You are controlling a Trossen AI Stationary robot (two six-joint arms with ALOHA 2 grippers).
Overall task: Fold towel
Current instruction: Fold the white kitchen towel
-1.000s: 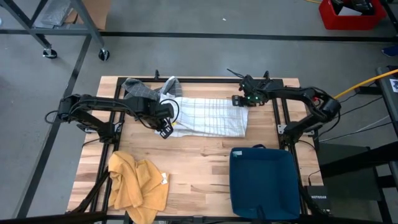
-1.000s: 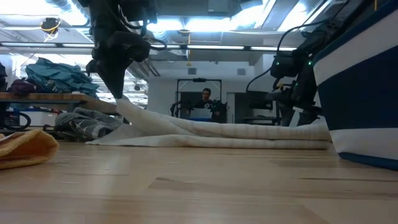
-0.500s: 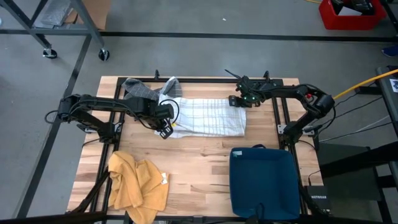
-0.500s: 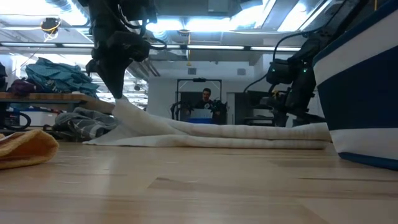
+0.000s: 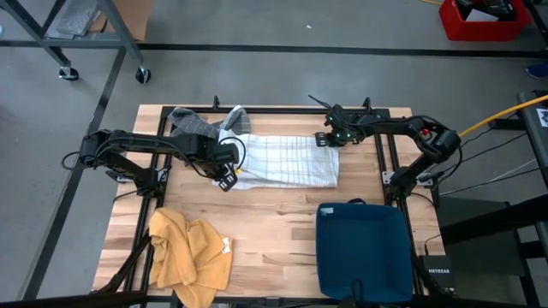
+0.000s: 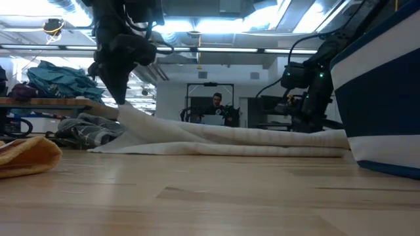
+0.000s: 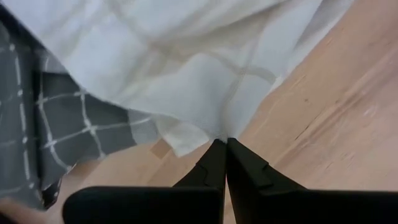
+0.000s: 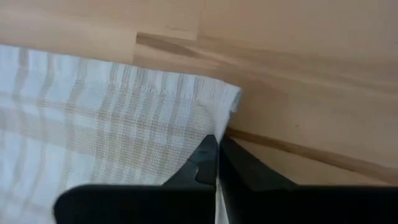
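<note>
A white checked towel (image 5: 287, 160) lies spread on the table's far middle. My left gripper (image 5: 228, 180) is shut on its near left corner, and in the low view that end of the towel (image 6: 151, 128) slopes up to my left gripper (image 6: 120, 101). My right gripper (image 5: 327, 141) is shut at the towel's far right corner; in the low view my right gripper (image 6: 308, 121) is down at the cloth. The rest of the towel (image 6: 262, 141) rests flat on the wood. My left gripper pinches the towel's near left corner (image 7: 214, 134) between its two fingers, which point steeply down. That corner is lifted off the table, and the cloth runs from it down to the flat part. My right gripper pinches the towel's far right corner (image 8: 214, 121) at its hemmed edge, slanting down from the right. One layer or several, I cannot tell. The corner lies low, at the table.
A grey checked cloth (image 5: 193, 124) lies at the far left, touching the towel. A crumpled yellow towel (image 5: 188, 252) sits at the near left. A dark blue bin (image 5: 364, 248) stands at the near right. Bare wood (image 5: 265, 214) lies between them.
My right gripper has sunk to the towel's far right corner and taken hold of it. My left gripper has kept the near left corner raised.
</note>
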